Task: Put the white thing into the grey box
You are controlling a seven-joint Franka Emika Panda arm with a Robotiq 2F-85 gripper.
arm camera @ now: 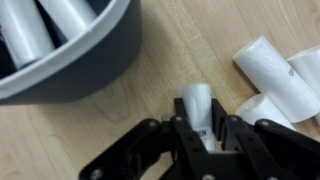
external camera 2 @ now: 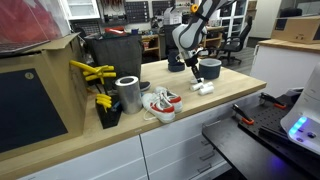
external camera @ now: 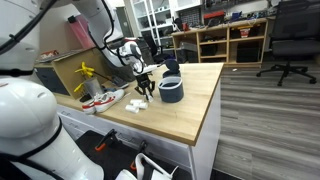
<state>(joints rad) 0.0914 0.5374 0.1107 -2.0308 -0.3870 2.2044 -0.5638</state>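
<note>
— What is seen closest to the wrist camera?

— The black two-fingered gripper (arm camera: pixel 197 128) is seen at the bottom edge. A small white cylindrical roll (arm camera: pixel 196 103) is clamped between its fingers (arm camera: pixel 165 140) and touched on both sides.

— Where is that white roll placed relative to the container?

— It is held just beside the round dark grey plastic tub (arm camera: pixel 95 60), outside its wall, over the light wooden tabletop (arm camera: pixel 190 40). Whether it is lifted clear of the wood cannot be told. Two similar white rolls (arm camera: pixel 30 30) are seen inside the tub, and three more pieces (arm camera: pixel 265 60) lie on the wood to the right.

— Can any writing be read?

— A small dark mark is seen on the held roll near the fingers, but it is too blurred to be read.

— What is shown from outside?

— In both exterior views the gripper (external camera: pixel 146 86) (external camera 2: pixel 192 64) is pointed downward next to the grey tub (external camera: pixel 171 91) (external camera 2: pixel 209 70), with loose white pieces (external camera: pixel 133 104) (external camera 2: pixel 203 88) lying near it. Farther along the table a white-and-red shoe (external camera: pixel 100 100) (external camera 2: pixel 160 102) is seen. In an exterior view a metal cylinder (external camera 2: pixel 128 95) and yellow-handled tools (external camera 2: pixel 92 72) are set beside the shoe.
</note>
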